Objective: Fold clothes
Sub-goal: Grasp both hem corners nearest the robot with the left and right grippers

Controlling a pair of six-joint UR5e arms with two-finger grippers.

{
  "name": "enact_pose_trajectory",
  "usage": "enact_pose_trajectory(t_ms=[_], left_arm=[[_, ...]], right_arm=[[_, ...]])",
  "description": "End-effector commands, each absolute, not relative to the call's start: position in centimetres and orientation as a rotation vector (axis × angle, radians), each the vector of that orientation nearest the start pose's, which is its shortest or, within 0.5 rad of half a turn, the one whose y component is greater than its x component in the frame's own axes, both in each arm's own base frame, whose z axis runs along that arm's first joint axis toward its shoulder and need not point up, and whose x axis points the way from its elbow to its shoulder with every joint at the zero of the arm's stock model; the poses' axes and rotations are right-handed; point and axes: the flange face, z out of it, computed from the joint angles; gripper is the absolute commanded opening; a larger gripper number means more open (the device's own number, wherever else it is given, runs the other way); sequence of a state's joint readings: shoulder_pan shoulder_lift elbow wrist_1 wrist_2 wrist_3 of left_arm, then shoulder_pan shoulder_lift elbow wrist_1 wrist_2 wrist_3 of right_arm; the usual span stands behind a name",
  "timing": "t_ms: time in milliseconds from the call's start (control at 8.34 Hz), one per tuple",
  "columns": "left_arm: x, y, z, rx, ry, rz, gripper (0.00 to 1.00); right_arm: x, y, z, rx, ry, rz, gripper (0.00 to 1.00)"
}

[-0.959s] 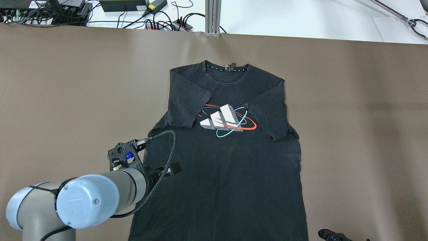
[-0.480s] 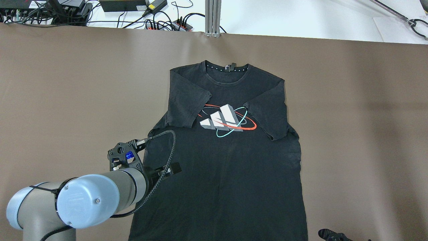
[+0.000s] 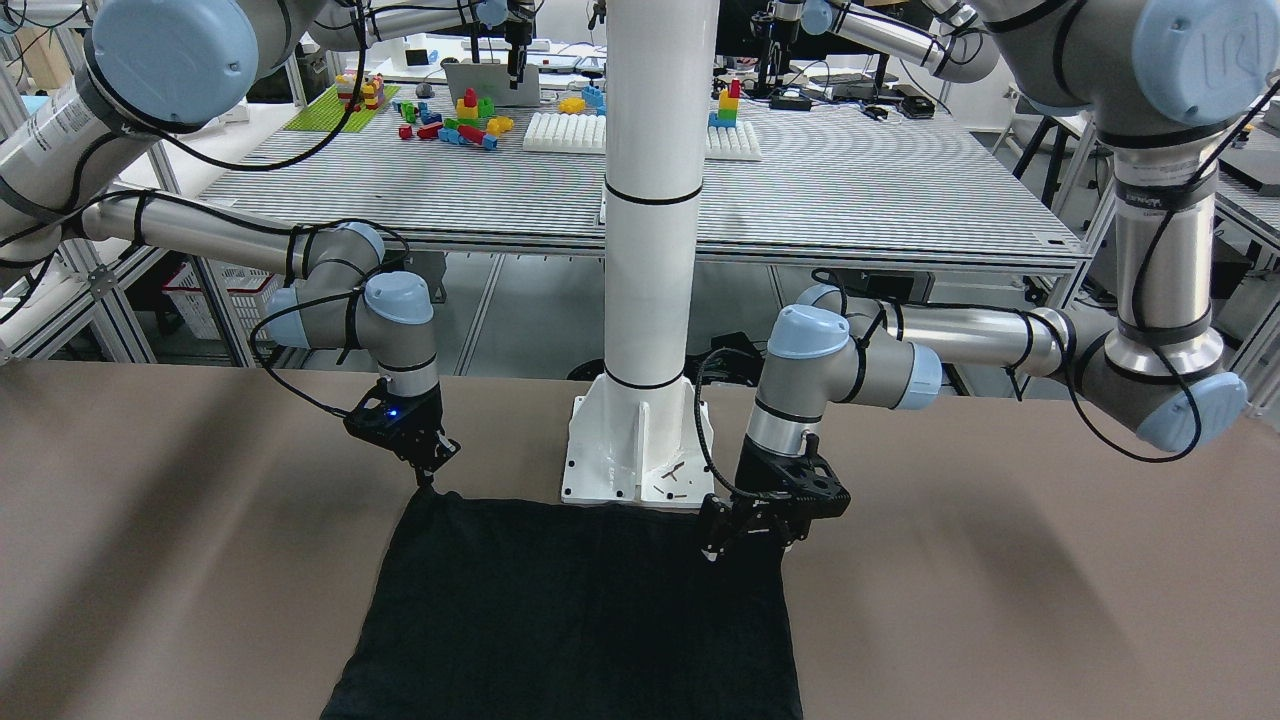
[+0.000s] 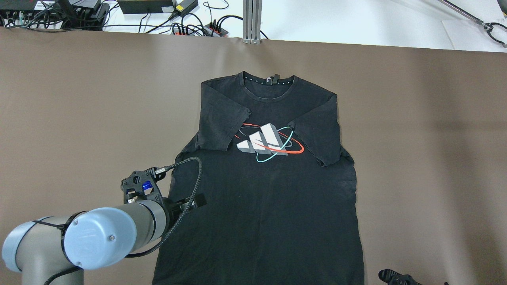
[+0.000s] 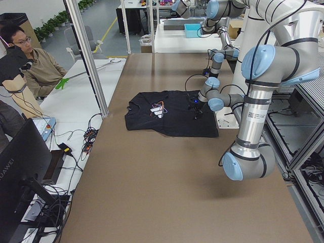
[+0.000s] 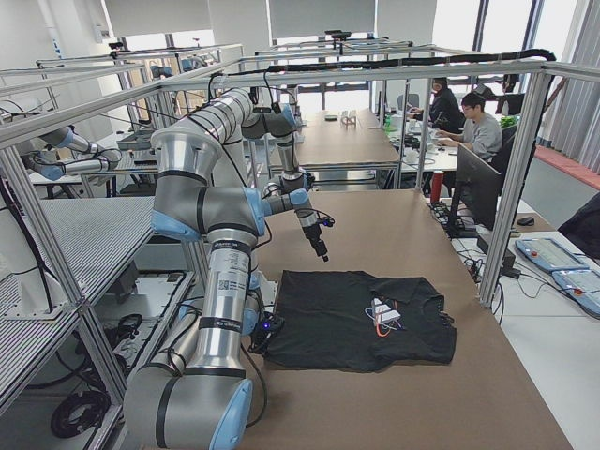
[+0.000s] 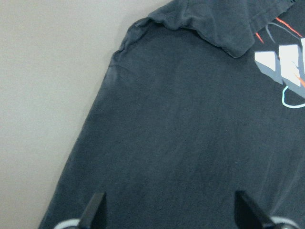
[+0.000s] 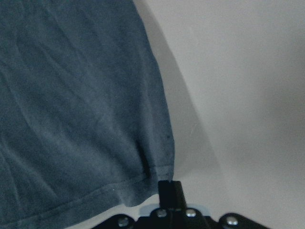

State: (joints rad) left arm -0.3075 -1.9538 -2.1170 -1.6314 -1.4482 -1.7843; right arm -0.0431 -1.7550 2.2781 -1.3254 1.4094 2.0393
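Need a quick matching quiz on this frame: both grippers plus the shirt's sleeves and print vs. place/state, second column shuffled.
Things:
1. left gripper
2. right gripper
3. sleeves
4. logo

Place or state:
A. folded inward onto the chest of the black T-shirt
B. tip at a hem corner of the shirt
C. fingers wide apart, above the shirt's body near its side edge
D. white, red and teal, at chest centre

Pairs: 1-C, 2-B, 3-A, 4-D
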Motion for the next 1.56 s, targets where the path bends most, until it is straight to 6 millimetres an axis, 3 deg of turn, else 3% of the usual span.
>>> enact_pose_trajectory(t_ms=[0, 120, 360, 480, 719, 839, 1199, 1439], left_arm=[[46.4, -26.9, 25.3, 0.105, 0.936, -0.552, 0.9], [46.9, -25.0, 27.1, 0.097, 0.904, -0.535, 0.84], [49.1, -19.2, 29.8, 0.014, 0.857, -0.549, 0.62], [49.9, -16.3, 31.5, 0.004, 0.825, -0.523, 0.6], [50.5, -14.1, 32.2, -0.026, 0.811, -0.521, 0.5], [50.4, -13.5, 32.9, -0.03, 0.796, -0.516, 0.5], [50.2, -13.4, 32.7, -0.035, 0.802, -0.524, 0.35], [50.4, -13.6, 32.8, -0.028, 0.801, -0.527, 0.32]], right_arm=[[-40.3, -13.1, 37.5, -0.059, -0.807, 0.462, 0.0], [-40.3, -13.1, 37.4, -0.061, -0.812, 0.464, 0.0], [-40.4, -13.2, 37.3, -0.057, -0.814, 0.466, 0.0], [-40.4, -13.1, 37.4, -0.055, -0.813, 0.465, 0.0], [-40.4, -13.2, 37.3, -0.054, -0.815, 0.467, 0.0], [-40.5, -13.2, 37.2, -0.054, -0.818, 0.468, 0.0], [-40.6, -13.1, 37.0, -0.058, -0.822, 0.467, 0.0], [-40.5, -13.2, 37.0, -0.055, -0.823, 0.468, 0.0]])
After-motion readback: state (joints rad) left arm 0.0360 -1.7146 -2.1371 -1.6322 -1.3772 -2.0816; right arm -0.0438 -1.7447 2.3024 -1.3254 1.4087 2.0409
